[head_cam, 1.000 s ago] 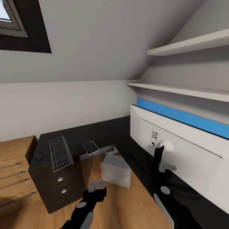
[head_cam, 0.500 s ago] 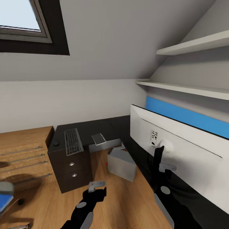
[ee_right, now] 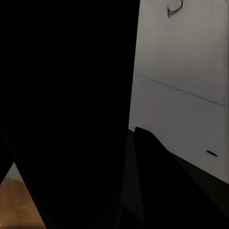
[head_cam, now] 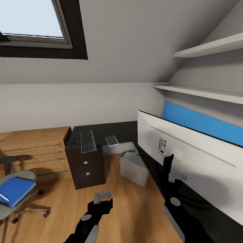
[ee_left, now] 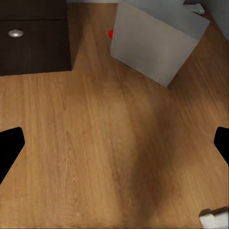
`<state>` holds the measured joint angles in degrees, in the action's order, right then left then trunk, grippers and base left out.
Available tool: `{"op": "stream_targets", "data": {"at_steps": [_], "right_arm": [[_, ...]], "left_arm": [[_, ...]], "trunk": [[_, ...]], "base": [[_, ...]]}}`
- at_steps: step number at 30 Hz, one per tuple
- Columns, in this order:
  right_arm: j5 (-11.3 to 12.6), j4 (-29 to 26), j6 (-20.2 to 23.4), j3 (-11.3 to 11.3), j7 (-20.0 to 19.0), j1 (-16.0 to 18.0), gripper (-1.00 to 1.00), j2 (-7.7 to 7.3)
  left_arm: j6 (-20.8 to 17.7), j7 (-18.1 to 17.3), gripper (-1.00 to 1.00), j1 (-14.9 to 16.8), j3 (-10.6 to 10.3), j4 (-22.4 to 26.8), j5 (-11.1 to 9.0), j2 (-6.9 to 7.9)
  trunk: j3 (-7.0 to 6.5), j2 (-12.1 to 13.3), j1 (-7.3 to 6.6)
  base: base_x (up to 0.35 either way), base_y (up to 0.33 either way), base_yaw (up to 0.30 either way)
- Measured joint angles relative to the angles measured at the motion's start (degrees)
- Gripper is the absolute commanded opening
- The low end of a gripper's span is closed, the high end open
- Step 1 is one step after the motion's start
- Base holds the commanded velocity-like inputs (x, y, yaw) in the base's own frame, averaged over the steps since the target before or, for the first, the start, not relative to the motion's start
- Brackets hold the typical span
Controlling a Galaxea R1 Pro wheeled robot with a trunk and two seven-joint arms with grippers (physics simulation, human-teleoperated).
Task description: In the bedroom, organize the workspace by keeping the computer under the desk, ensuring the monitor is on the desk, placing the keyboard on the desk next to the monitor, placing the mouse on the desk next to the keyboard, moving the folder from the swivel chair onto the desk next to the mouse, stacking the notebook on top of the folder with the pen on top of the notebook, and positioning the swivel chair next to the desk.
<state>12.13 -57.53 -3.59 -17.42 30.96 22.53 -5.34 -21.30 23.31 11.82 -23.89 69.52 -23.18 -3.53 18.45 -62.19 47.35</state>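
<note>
Right gripper [head_cam: 175,176] at centre right grips the monitor [head_cam: 189,162] stand, mid-carry; left gripper [head_cam: 102,195] at lower centre hangs wide, empty. Next: likely settle it on the desk [head_cam: 111,130]

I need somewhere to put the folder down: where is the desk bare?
Bare top shows on the desk between the keyboard and the monitor, behind a small flat grey item. The keyboard end, with the mouse, is crowded.
</note>
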Motion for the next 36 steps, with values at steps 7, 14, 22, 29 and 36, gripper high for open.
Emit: {"op": "stream_targets", "data": {"at_steps": [7,14,22,29,36], "right_arm": [[-0.21,-0.03,0.04,0.07,-0.03,0.00,-1.00,0.00],[-0.16,-0.03,-0.01,0.04,-0.02,0.00,-1.00,0.00],[-0.71,-0.08,-0.01,-0.01,0.00,0.03,-1.00,-0.01],[-0.41,-0.68,-0.02,-0.10,0.01,0.04,-1.00,-0.03],[-0.08,-1.39,0.01,-0.21,0.02,0.04,-1.00,-0.02]], "left_arm": [[0.00,0.00,1.00,0.00,0.00,-0.01,0.00,0.00],[0.00,0.00,1.00,0.00,0.00,-0.06,0.00,0.00],[0.00,0.00,1.00,-0.01,0.01,-0.08,0.00,0.00],[0.00,0.00,1.00,-0.01,0.01,-0.09,0.00,0.00],[0.01,0.00,1.00,0.00,0.04,-0.09,-0.06,0.00]], "trunk": [[0.04,0.00,0.00],[0.04,0.00,0.00],[0.21,0.00,0.00],[0.61,-0.01,-0.01],[1.06,-0.01,-0.02]], "base": [[-0.285,-0.207,0.013],[-0.281,-0.218,0.000],[-0.279,-0.223,0.123],[-0.259,-0.241,0.200],[-0.173,-0.269,0.198]]}}
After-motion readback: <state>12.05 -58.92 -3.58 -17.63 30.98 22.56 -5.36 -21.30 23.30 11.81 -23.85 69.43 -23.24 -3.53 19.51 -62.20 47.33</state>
